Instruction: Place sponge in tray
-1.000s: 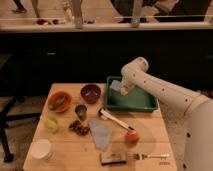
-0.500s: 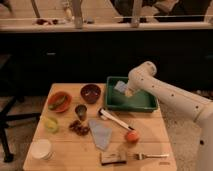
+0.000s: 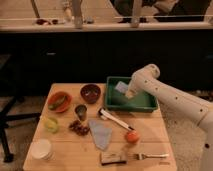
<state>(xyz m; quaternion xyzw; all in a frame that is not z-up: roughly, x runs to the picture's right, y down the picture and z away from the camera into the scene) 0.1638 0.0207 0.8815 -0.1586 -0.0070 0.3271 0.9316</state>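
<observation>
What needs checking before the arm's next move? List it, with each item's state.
1. Gripper over the tray: ok, it hangs above the tray's left half.
2. Sponge within the tray's outline: ok, it shows just up and left of the gripper, inside the rim.
3. Sponge resting on the tray floor: cannot tell.
4. Grip released: cannot tell.
5. Retreat path: ok, the bowl and the long utensil lie outside the tray, left of and below it.
6. Cloth away from the tray: ok, it lies mid-table.
</observation>
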